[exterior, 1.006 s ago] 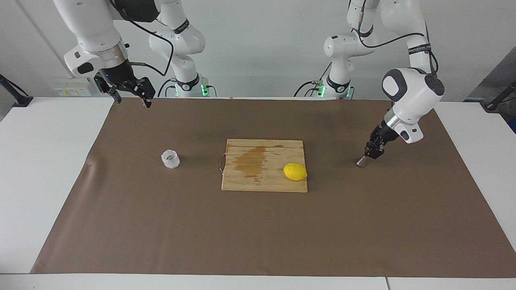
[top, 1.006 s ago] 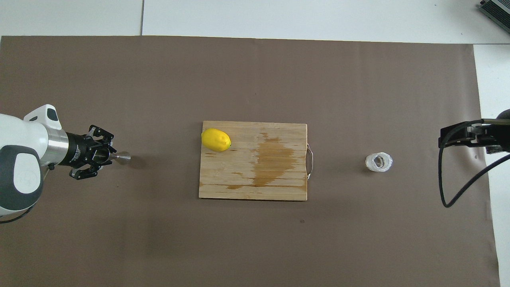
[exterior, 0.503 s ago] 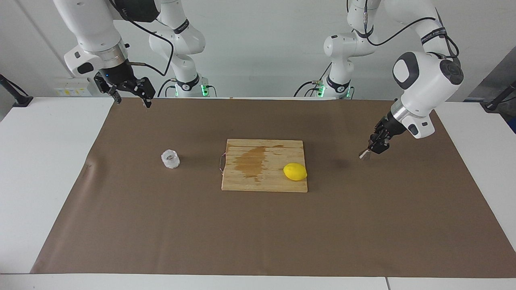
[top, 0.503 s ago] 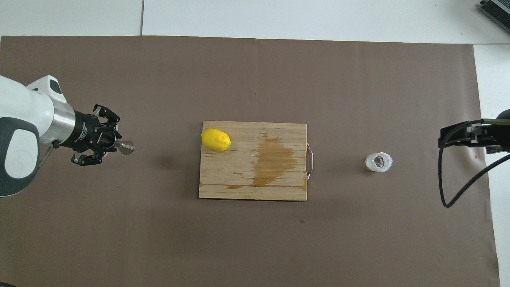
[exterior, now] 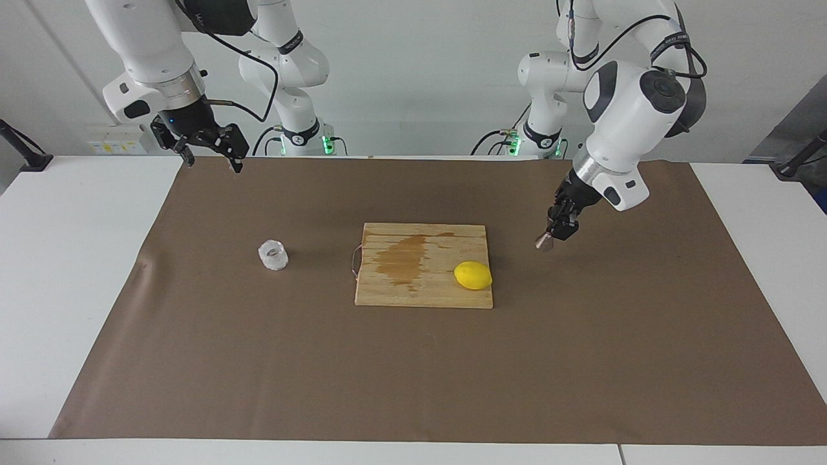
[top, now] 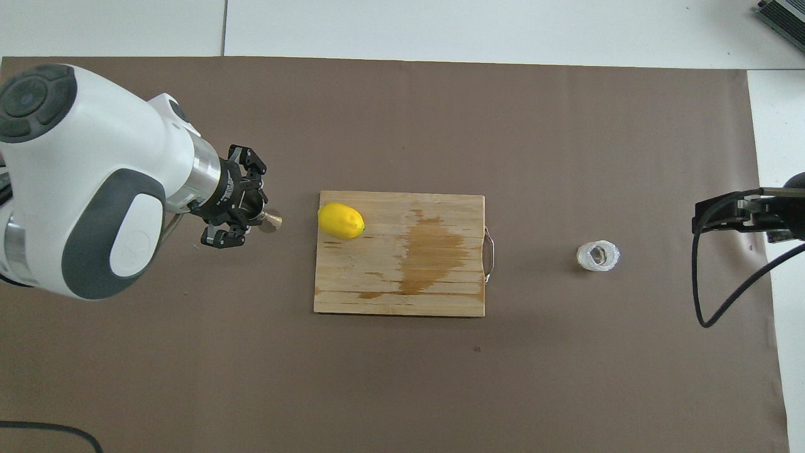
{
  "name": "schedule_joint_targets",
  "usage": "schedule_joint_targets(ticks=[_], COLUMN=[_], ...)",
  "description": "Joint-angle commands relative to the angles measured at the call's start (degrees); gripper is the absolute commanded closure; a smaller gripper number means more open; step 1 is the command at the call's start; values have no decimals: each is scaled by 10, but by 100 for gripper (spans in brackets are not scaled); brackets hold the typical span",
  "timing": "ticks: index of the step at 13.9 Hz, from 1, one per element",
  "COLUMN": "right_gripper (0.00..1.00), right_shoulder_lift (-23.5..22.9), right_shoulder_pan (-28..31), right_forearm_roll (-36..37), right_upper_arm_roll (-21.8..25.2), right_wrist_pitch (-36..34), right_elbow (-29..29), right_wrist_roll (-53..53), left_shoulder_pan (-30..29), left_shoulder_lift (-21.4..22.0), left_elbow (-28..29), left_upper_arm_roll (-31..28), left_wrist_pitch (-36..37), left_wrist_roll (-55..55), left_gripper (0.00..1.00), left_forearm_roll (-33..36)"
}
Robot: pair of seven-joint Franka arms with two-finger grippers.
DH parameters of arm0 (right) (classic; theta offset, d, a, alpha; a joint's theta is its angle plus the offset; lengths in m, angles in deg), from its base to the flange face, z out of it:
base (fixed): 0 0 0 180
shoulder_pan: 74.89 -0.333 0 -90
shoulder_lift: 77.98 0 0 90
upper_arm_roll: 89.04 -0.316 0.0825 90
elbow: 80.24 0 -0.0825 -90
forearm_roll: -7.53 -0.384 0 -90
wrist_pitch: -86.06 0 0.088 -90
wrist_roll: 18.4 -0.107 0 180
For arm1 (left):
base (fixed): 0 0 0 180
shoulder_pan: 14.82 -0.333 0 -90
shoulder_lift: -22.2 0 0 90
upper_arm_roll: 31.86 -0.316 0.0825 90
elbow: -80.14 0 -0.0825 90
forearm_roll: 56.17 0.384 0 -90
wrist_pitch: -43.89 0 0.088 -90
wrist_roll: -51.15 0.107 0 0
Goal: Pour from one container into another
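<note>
The clear textured glass cup stands upright on the brown mat toward the right arm's end of the table. My left gripper is shut on the small silvery metal jigger. It holds the jigger tilted in the air over the mat, just off the cutting board's end where the lemon lies. My right gripper hangs open and holds nothing, over the mat's edge at the right arm's end, well away from the cup. The right arm waits.
A wooden cutting board with a dark wet stain lies mid-table. A yellow lemon rests on its corner toward the left arm's end. A brown mat covers the white table.
My left arm has lifted the jigger higher and carried it toward the cutting board, close to the lemon. Cup, lemon, board and right arm have not moved.
</note>
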Motion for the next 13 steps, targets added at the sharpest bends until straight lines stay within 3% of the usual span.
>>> schedule_joint_targets(ticks=[1,6,8,13], right_gripper=[0,0,0,0], right_shoulder_lift=[4,4,4,4], right_shoulder_pan=[4,4,4,4], right_forearm_roll=[-2,-2,-2,-2], right_upper_arm_roll=[0,0,0,0], right_wrist_pitch=[0,0,0,0], right_elbow=[4,4,4,4], right_wrist_roll=[12,12,12,12], left_shoulder_pan=[55,126,162,215], left_shoulder_lift=[-26,-56,-115,-187], left_elbow=[-32,-41,-75,-113], left_upper_arm_roll=[-7,-5,-6,-5], left_wrist_pitch=[12,-38,-47,-96], left_wrist_roll=[-55,-135,-178,-231], left_gripper=[100,100,100,100], left_forearm_roll=[9,7,14,40])
